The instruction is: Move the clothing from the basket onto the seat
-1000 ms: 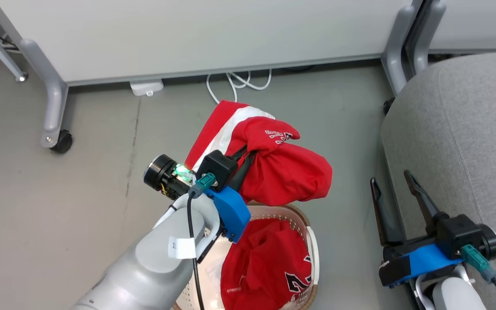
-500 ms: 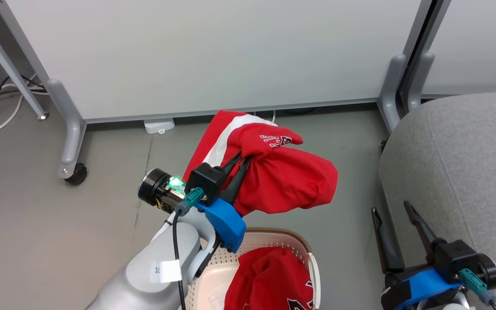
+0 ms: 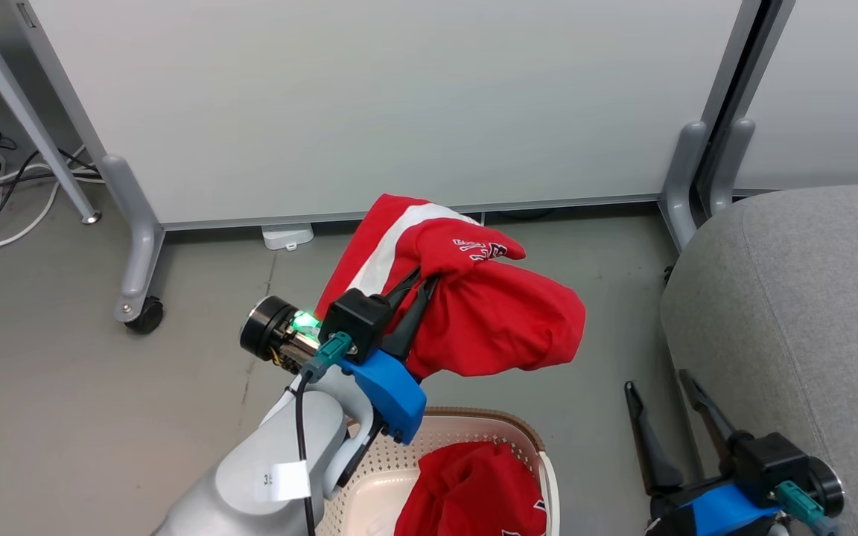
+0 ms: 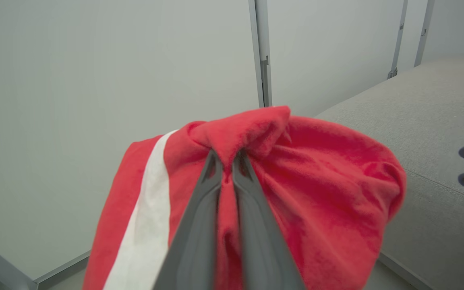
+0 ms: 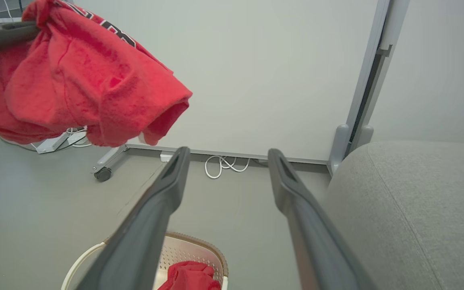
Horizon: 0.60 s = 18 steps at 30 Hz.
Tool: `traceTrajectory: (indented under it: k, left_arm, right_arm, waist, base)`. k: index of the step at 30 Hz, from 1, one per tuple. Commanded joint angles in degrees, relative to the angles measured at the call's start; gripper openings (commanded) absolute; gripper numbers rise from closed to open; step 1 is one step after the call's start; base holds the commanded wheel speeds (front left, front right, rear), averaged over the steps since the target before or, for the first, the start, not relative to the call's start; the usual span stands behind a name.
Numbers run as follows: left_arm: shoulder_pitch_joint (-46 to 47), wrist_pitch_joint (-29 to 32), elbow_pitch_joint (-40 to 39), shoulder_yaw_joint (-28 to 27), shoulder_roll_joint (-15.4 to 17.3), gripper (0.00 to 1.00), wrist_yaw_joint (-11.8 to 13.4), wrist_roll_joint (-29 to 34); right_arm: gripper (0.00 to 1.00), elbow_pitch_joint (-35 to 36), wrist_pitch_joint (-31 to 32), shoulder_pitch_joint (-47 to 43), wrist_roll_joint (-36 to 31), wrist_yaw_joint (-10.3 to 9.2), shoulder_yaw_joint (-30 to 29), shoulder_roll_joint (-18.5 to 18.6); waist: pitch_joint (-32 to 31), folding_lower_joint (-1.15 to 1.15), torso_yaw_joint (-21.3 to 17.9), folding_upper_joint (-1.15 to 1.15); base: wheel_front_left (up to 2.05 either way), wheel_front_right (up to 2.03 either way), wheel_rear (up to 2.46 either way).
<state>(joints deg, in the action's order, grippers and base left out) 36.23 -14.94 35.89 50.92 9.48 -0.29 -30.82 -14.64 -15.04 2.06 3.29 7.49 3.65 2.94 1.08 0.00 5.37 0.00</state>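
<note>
**Held clear, handover to come**

You have one soft bright red garment (image 3: 488, 320), with a broad white stripe and small black-and-white lettering, hanging clear above the cream-white perforated plastic basket (image 3: 474, 418) with its brown woven-look rim. The left gripper (image 3: 418, 286) is clenched on a bunched fold, so the cloth droops in a rounded bundle either side of the grip. A second red garment (image 3: 474, 484) lies crumpled inside the basket. The right gripper (image 3: 658, 381) sits to the basket's right, jaws spread wide and empty, probably to take hold of the hanging garment. The large grey fabric-upholstered seat (image 3: 794, 313) stands further right of the basket; I judge a handover to the right gripper comes next.
</note>
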Motion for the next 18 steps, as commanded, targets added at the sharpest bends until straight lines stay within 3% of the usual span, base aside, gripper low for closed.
traceTrajectory:
  k: [1, 18]
  left_arm:
    - [0.0, -0.1, -0.3, 0.1, 0.3, 0.0, 0.4, -0.1]
    - [1.7, 0.3, -0.9, 1.5, -0.6, 0.0, 0.1, -0.1]
  right_arm:
    - [1.0, -0.2, -0.2, -0.2, 0.6, 0.01, 0.6, -0.1]
    - [1.0, -4.3, -0.2, 5.5, 12.4, 0.01, 11.3, 2.3]
  waist:
    - [0.0, 0.0, 0.1, 0.0]
    - [0.7, 0.0, 1.1, 0.0]
  base:
    - [0.0, 0.0, 0.0]
    - [0.0, 0.0, 0.0]
